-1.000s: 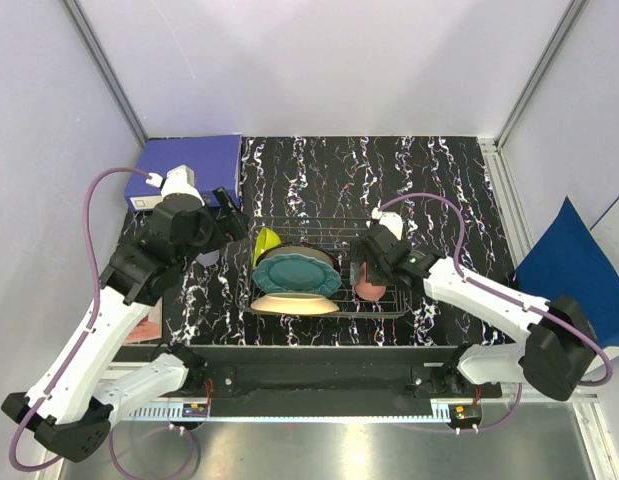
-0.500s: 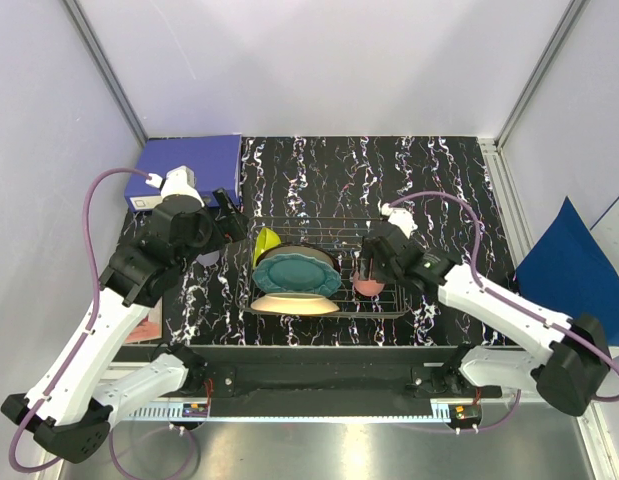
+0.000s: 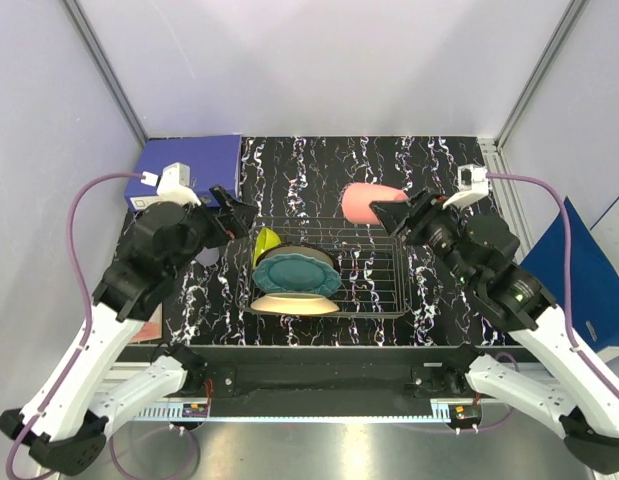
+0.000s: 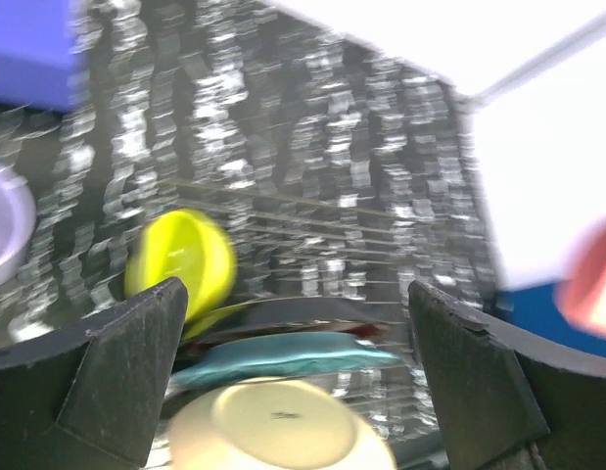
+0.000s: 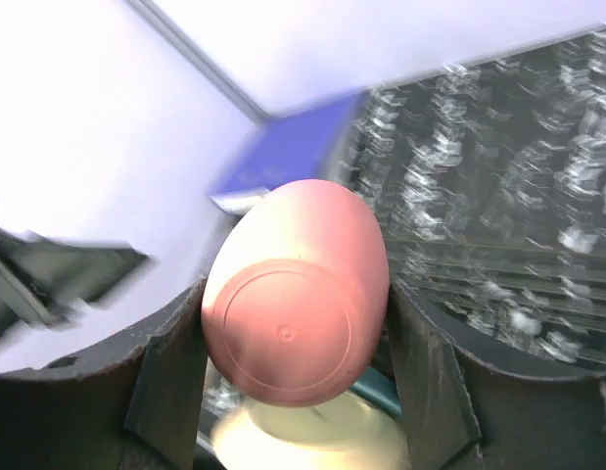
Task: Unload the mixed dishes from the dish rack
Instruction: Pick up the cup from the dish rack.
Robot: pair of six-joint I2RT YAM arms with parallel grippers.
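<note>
Holding the salmon-pink cup point(image 3: 359, 202) on its side between its fingers, the right gripper point(image 3: 387, 213) hangs clear of the dish rack point(image 3: 381, 290), about over its far right side, with the cup's flat base turned to the wrist camera. Below and to that gripper's left, four pieces sit in the rack: the small yellow-green bowl point(image 3: 266, 243), a dark-rimmed beige dish, the teal scalloped plate point(image 3: 302, 273) and, nearest the arms, the cream bowl point(image 3: 292, 303). The left gripper point(image 3: 237, 205), jaws spread wide and empty, hovers by the rack's left end, the yellow-green bowl just ahead of it. A lavender cup point(image 4: 3, 227) appears to stand on the marbled table point(image 3: 319, 165) outside the rack, beneath that arm. The unloading looks less than half done: one piece out, one in the air, four to go.
</note>
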